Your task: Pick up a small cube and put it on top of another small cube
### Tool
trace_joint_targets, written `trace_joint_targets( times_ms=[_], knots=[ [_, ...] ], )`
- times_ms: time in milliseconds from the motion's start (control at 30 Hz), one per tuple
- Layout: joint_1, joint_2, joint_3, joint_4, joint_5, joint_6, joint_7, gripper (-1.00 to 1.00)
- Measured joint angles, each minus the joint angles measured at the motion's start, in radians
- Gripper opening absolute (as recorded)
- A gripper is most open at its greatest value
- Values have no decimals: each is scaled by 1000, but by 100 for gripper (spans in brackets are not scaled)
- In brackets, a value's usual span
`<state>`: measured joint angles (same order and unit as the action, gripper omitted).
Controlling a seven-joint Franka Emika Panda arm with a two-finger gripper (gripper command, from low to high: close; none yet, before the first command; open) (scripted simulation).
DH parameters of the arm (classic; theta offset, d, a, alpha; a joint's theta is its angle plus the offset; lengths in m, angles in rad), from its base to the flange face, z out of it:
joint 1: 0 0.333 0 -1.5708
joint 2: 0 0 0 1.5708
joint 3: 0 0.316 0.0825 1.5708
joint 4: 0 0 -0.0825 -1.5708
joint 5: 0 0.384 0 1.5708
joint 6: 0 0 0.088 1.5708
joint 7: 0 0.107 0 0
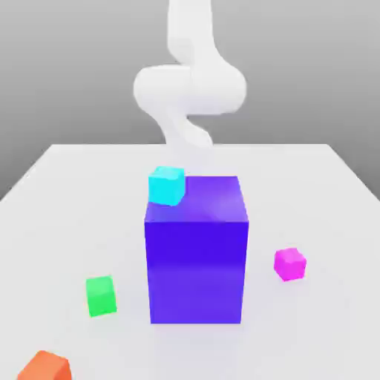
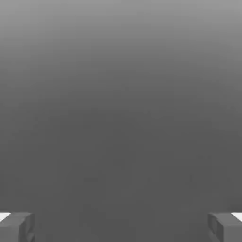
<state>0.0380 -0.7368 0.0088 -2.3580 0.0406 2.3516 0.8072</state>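
magenta and glossy, the small cube (image 1: 290, 264) is seen on the table (image 1: 312, 334), right of the blue block (image 1: 197, 271) in the exterior view; nothing has been stacked. the green cube (image 1: 101, 296) is left uncovered. the hand (image 2: 121, 229) is spread wide, nothing gripped.

This is a bare simulated scene rather than a furnished room. A plain white tabletop (image 1: 297, 167) spreads around the big blue-violet block (image 1: 197, 271), the landmark here. Behind the block, a white robot arm (image 1: 189, 89) rises against a blank grey backdrop (image 1: 67, 74). Beside and on the block are glossy, unmarked cubes in flat, bright colours, like a rendered test setup.
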Motion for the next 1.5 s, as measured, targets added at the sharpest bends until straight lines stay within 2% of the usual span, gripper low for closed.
trace_joint_targets(
  times_ms=[333, 600, 767, 900, 1033, 1167, 1233, 1333, 1367, 1500],
  knots=[
    [151, 256, 105, -232, 140, 203, 48, 0],
    [264, 453, 237, -416, 195, 367, 130, 0],
    [310, 575, 335, -532, 176, 475, 221, 0],
    [310, 672, 398, -604, 77, 560, 337, 0],
    [305, 771, 354, -592, -93, 635, 453, 0],
    [427, 866, 186, -570, -269, 708, 577, 0],
    [504, 912, 97, -561, -322, 746, 618, 0],
    [617, 980, -14, -553, -340, 805, 642, 0],
    [635, 992, -32, -551, -340, 815, 644, -100],
    [635, 992, -31, -551, -342, 816, 646, -100]
  ],
)
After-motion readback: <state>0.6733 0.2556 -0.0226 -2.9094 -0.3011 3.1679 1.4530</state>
